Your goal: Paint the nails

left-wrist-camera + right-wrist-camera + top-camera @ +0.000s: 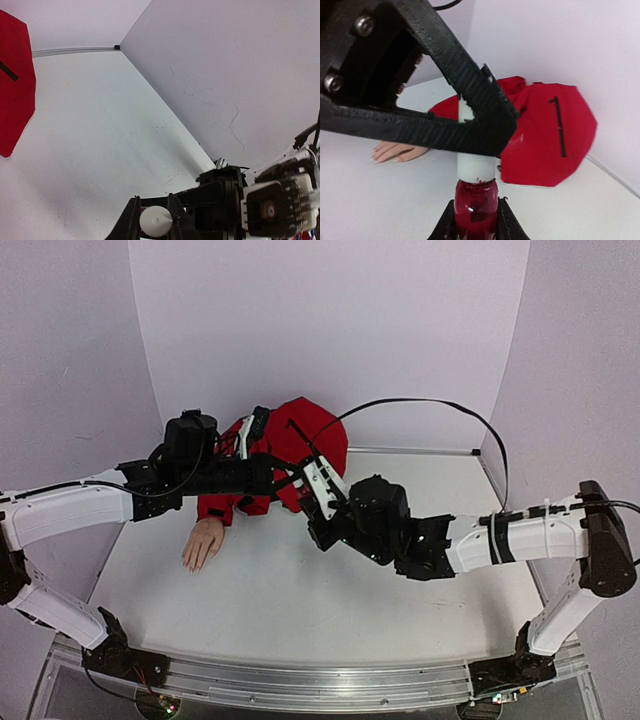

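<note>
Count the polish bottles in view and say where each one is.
1. The polish bottle is gripped at both ends: the right gripper shut on its red body, the left gripper on its white cap. Others may be hidden from view.

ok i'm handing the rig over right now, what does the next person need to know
Left fingers: shut on the white cap of the polish bottle.
Right fingers: shut on the bottle's red body.
Mannequin hand: lying on the table, red sleeve behind it.
Done: both arms have the bottle between them.
Left: the cap looks still on, so get it off, then brush the nails; they look pale, with no polish visible.
</note>
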Tool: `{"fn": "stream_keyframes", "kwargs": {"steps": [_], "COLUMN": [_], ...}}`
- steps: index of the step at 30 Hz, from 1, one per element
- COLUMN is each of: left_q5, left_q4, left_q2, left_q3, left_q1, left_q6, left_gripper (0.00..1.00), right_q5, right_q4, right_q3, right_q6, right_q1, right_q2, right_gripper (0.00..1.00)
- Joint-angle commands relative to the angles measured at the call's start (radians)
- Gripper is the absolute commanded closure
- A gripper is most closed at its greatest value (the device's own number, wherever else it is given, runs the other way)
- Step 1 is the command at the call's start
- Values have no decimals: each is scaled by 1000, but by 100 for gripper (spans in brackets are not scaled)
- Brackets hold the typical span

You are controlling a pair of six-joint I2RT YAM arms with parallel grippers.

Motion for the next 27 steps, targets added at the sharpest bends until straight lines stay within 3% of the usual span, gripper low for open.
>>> {"fn": "stream_keyframes", "kwargs": {"steps": [1, 6, 12, 17, 27], "left_q5": [144, 296, 396, 502, 526], "left_q4": [-26, -26, 80, 290, 341], "left_q2": [-53, -72, -114, -116, -123], "left_q3": [21, 34, -4, -52, -56], "left_q1": [-21, -11, -11, -12, -24], "left_q6": [-40, -6, -6, -83, -92], "left_gripper": [61, 37, 28, 27, 38], "right_q5": [-540, -921, -1194, -1298, -1345], "right_q4": [41, 51, 61, 190, 278], "right_q3": [-21, -101, -77, -69, -37], "right_q6": [75, 217, 305, 419, 503], "right_q1": [-92, -195, -209, -209, -209], "right_q2": [-151, -257, -277, -236, -154], "right_gripper": [100, 100, 100, 100, 100]}}
